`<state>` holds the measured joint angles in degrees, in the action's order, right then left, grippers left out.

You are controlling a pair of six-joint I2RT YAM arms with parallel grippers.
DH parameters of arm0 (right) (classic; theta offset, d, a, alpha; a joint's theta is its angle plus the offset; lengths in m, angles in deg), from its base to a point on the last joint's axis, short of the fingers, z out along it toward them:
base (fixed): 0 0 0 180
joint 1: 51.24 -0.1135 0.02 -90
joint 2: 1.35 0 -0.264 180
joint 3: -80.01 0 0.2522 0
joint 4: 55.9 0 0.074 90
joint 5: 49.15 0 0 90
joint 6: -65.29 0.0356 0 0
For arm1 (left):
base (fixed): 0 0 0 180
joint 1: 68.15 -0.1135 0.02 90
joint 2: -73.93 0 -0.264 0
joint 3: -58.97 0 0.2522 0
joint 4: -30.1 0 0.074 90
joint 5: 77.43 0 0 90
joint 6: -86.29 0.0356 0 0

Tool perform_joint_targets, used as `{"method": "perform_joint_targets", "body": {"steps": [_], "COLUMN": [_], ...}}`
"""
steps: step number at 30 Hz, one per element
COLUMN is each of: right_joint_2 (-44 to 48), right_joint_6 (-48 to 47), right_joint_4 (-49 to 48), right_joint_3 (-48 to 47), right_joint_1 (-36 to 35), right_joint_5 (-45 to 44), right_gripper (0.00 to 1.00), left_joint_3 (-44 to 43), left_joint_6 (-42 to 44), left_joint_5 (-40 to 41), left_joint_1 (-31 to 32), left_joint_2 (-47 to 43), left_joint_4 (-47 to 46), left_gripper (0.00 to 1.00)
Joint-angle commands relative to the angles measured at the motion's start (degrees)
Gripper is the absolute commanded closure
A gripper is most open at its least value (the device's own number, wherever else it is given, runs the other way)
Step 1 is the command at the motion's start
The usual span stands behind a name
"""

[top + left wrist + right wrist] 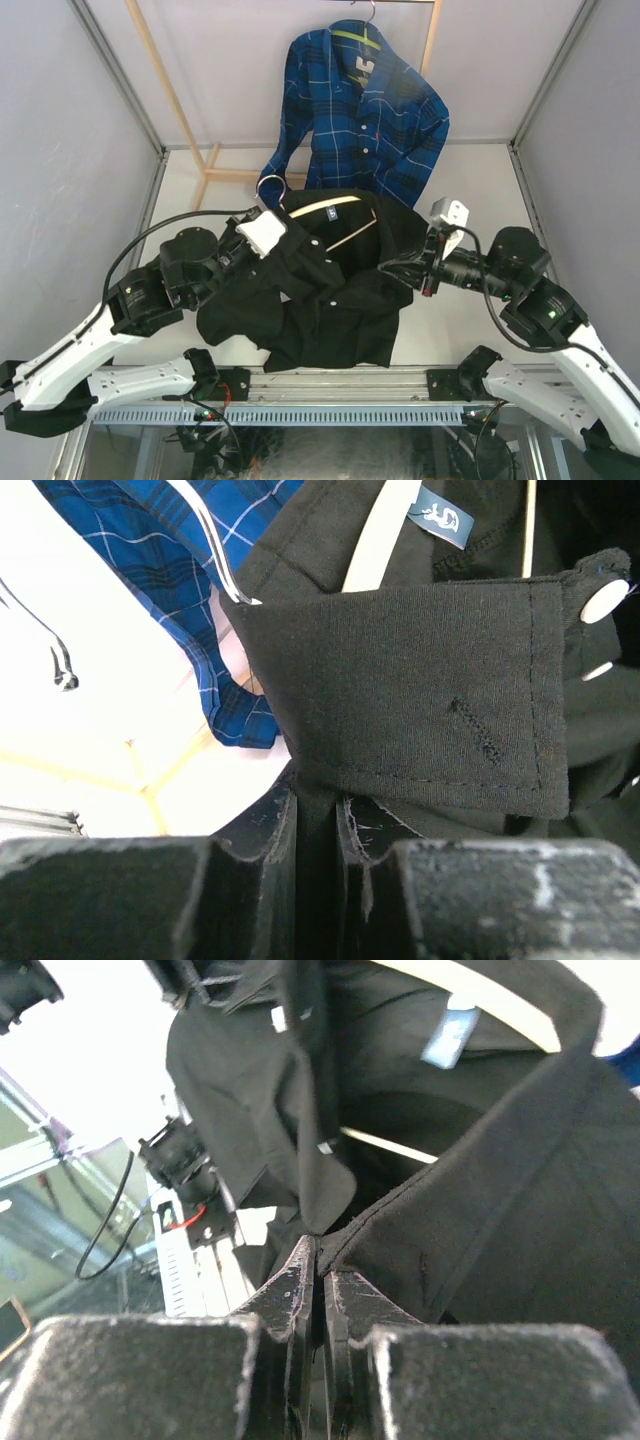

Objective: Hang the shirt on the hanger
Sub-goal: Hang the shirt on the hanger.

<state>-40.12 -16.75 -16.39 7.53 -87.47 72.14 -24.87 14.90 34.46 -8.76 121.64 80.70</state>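
Observation:
The black shirt (340, 300) hangs spread in the air between my two grippers, its lower part drooping towards the near table edge. The pale wooden hanger (325, 208) sits inside its collar opening, with the crossbar showing below and the silver hook (270, 185) sticking out at the upper left. My left gripper (280, 228) is shut on the shirt's left front edge; in the left wrist view black cloth (400, 680) fills the narrow gap in the gripper (318, 805). My right gripper (402, 268) is shut on the shirt's right edge (520, 1210), pinched at the gripper (320, 1260).
A blue plaid shirt (360, 110) hangs on its own hanger from a light wooden rack (165, 90) at the back, just behind the black shirt. Grey walls close in on both sides. The metal rail (330, 385) with the arm bases runs along the near edge.

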Motion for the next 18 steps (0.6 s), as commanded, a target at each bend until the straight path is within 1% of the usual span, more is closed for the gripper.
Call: {"method": "perform_joint_targets", "body": {"steps": [1,4,6,10,14,16,18], "right_joint_2": [-3.06,-5.91,-7.42,-9.67,-11.67,-12.5,-12.25], "right_joint_6": [-4.46,-5.95,-6.56,-6.64,-5.64,-5.87,-6.59], "right_joint_4": [0.87,1.61,2.04,1.1,-2.95,-4.0,-3.52], "right_joint_3": [-2.66,-2.63,-2.62,-2.55,-2.6,-2.64,-2.63], "right_joint_1": [-8.91,-14.21,-16.26,-17.96,-19.21,-20.05,-20.6], "right_joint_5": [-5.86,-9.68,-11.84,-16.07,-15.35,-15.7,-17.37], "right_gripper": [1.0,1.0,1.0,0.99,1.0,0.97,0.9], "left_joint_3": [-2.79,-3.17,-3.05,-2.13,-1.18,-0.73,0.03], "left_joint_6": [-0.03,-0.15,-0.15,-0.1,-0.3,-0.08,0.36], "left_joint_5": [4.98,4.51,3.43,-1.38,-4.31,-5.25,-5.95], "left_joint_1": [-0.16,-0.16,-0.16,-0.18,-0.16,-0.22,-0.18], "left_joint_2": [0.33,0.38,0.17,-0.93,-1.77,-2.16,-2.75], "left_joint_4": [-7.35,-8.06,-8.27,-8.55,-9.76,-10.24,-10.59], "left_gripper": [1.0,1.0,1.0,1.0,1.0,1.0,1.0]}}
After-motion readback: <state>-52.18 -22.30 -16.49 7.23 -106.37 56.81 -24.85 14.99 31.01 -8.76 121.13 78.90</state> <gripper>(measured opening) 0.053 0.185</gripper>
